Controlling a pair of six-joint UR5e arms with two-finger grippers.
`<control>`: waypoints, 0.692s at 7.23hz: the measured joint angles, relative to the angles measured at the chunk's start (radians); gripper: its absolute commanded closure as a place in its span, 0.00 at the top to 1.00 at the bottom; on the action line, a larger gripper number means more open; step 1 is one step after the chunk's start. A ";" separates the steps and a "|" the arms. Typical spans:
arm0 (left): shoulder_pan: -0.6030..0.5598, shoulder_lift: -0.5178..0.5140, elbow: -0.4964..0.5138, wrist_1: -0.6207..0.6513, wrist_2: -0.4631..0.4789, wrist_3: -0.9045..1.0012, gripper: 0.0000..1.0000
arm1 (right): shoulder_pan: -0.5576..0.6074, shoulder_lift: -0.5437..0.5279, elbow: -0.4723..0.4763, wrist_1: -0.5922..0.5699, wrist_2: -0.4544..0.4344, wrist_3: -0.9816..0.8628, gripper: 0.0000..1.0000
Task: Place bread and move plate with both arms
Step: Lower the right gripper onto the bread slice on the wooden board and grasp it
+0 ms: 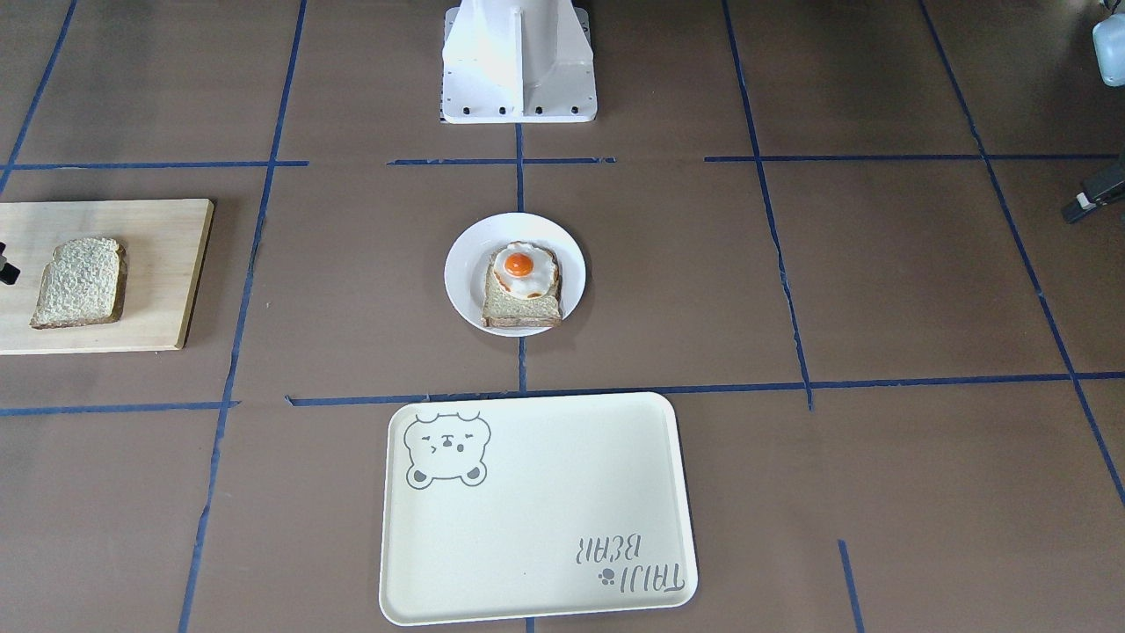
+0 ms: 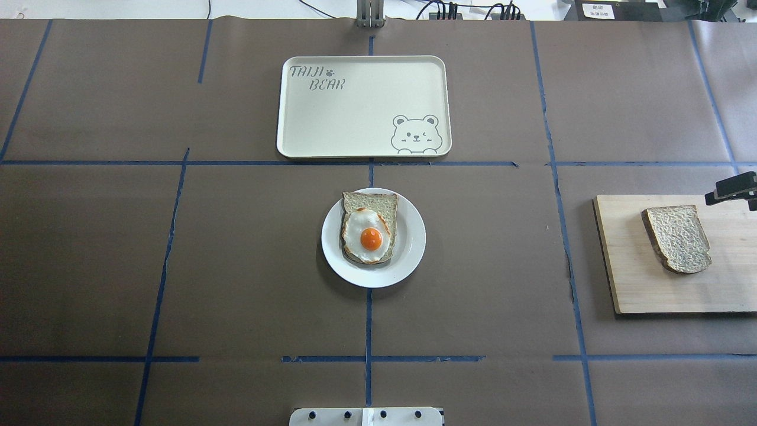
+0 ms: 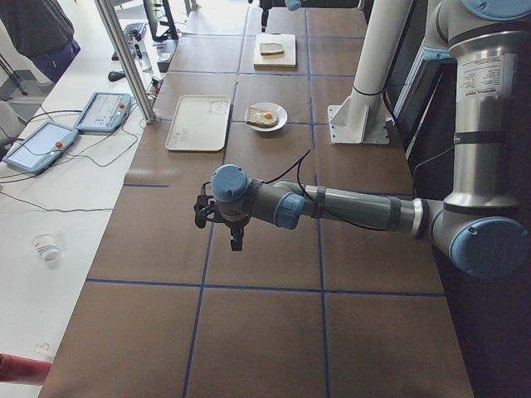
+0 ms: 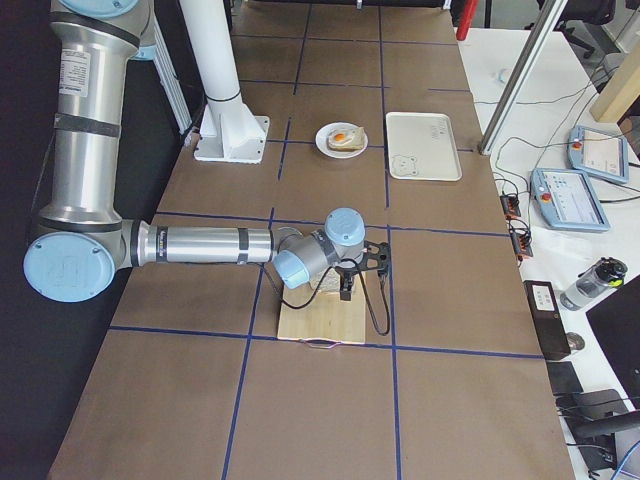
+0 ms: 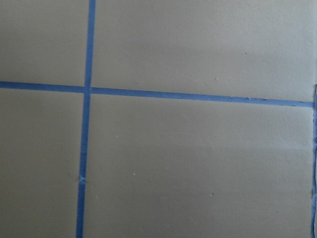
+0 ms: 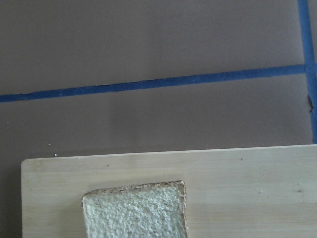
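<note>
The plain bread slice (image 2: pixel 677 238) lies flat on a wooden board (image 2: pixel 639 284) at the table's right end; it also shows in the front view (image 1: pixel 79 281) and the right wrist view (image 6: pixel 134 210). The white plate (image 2: pixel 408 248) sits at the table's middle and carries a second slice topped with a fried egg (image 2: pixel 369 228). My right gripper (image 2: pixel 730 188) hovers over the board's far edge beside the bread; only part of it shows, so I cannot tell if it is open. My left gripper (image 3: pixel 236 240) hangs over bare table far to the left; I cannot tell its state.
A cream rectangular tray with a bear drawing (image 2: pixel 355 106) lies beyond the plate. The white robot base (image 1: pixel 518 61) stands on the near side of the plate. Blue tape lines cross the brown table. The left wrist view shows only table and tape.
</note>
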 measured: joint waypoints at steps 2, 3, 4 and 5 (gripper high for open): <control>0.004 -0.011 0.005 0.000 0.000 -0.002 1.00 | -0.048 0.002 -0.041 0.016 -0.024 0.019 0.90; 0.005 -0.015 0.007 0.000 0.000 -0.003 1.00 | -0.061 0.003 -0.060 0.017 -0.030 0.019 0.82; 0.005 -0.019 0.008 0.000 0.000 -0.003 1.00 | -0.075 0.004 -0.073 0.018 -0.035 0.016 0.72; 0.005 -0.022 0.010 0.000 0.000 -0.004 1.00 | -0.086 0.005 -0.080 0.018 -0.038 0.014 0.62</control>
